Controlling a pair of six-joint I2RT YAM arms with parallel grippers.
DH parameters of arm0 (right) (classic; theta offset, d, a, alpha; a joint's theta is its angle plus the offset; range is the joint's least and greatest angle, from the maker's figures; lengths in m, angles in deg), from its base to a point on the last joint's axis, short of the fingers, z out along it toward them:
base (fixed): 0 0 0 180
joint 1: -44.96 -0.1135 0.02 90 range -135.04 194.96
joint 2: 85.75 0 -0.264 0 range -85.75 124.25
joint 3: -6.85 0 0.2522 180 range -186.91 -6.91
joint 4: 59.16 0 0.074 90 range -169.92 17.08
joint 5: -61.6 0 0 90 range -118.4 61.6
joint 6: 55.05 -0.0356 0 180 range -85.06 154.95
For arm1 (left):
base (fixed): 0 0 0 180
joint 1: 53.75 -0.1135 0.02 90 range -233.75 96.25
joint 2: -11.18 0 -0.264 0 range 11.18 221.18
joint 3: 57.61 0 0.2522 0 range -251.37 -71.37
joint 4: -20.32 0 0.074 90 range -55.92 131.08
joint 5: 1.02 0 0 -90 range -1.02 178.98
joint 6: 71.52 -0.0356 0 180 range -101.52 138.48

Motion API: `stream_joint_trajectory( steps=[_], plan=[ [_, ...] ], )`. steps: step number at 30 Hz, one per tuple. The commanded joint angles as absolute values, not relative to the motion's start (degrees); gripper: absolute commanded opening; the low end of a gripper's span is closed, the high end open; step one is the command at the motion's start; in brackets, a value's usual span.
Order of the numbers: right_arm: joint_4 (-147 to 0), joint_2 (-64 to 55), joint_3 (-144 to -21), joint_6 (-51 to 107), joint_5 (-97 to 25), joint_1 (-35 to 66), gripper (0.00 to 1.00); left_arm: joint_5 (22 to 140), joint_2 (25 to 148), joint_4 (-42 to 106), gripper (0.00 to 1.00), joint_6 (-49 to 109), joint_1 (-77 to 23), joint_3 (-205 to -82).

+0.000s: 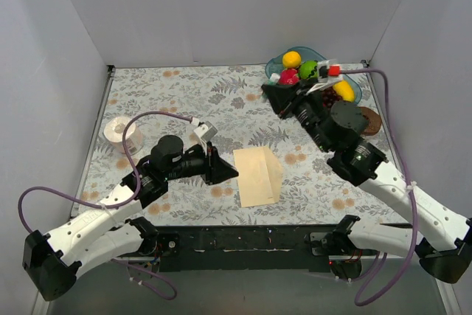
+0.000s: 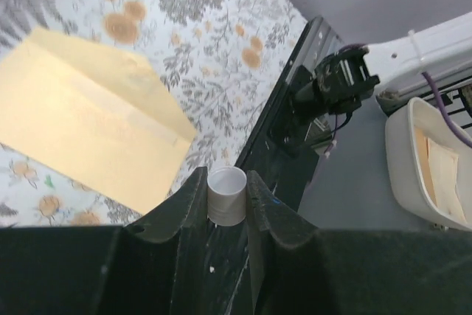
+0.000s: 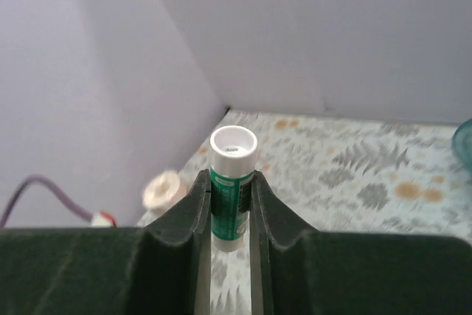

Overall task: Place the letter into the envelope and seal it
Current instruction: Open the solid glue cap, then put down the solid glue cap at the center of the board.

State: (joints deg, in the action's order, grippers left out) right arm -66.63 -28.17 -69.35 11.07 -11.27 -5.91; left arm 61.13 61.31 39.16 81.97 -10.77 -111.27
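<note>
- The left end effector (image 1: pixel 227 170) is raised over the table (image 1: pixel 192 101), with its tips just beside the left edge of the envelope (image 1: pixel 257 176).
- In the left wrist view its two dark fingers are closed tight on a small white cap (image 2: pixel 226 197). The cap stands upright between them with its open end up.
- The envelope is pale cream-yellow and lies flat on the leaf-patterned table, in the middle near the front edge. Its pointed flap is on its right side. Neither end effector touches it.
- The right end effector (image 3: pixel 231 180) is raised at the far right of the table, close to a blue bowl (image 1: pixel 357 92) of coloured fruit.
- Its fingers are clamped on the green body of a glue stick (image 3: pixel 233 154). The stick is held upright, and its white uncapped top sticks out above the fingertips.
- A roll of tape (image 1: pixel 118 132) sits at the far left of the table, close beside the left arm.
</note>
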Motion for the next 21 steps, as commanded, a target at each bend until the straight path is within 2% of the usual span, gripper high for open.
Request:
stream_joint_trajectory(
  steps=[1, 4, 8, 11, 18, 21],
  plan=[
    [-62.3, -29.5, -75.1, 17.7, -3.7, -3.8, 0.01, 64.8, 56.9, 43.9, 0.00, 83.3, -10.1, -107.2],
    [-61.5, -30.3, -71.7, 16.1, -6.9, -3.8, 0.01, 74.4, 54.8, 42.0, 0.00, 85.4, -10.1, -105.7],
    [-61.8, -34.1, -63.5, 11.3, -11.0, -3.8, 0.01, 94.6, 56.3, 32.6, 0.00, 88.0, -10.1, -101.2],
    [-63.8, -37.4, -58.1, 8.7, -13.5, -3.8, 0.01, 103.0, 63.4, 27.1, 0.00, 91.6, -11.0, -99.9],
    [-70.8, -44.8, -50.5, 5.9, -14.6, -3.7, 0.01, 139.0, 82.1, 17.6, 0.00, 96.2, -11.5, -95.6],
    [-72.7, -46.7, -49.2, 5.7, -15.4, -3.7, 0.01, 143.8, 89.5, 9.8, 0.00, 93.0, -11.1, -94.7]
  ],
)
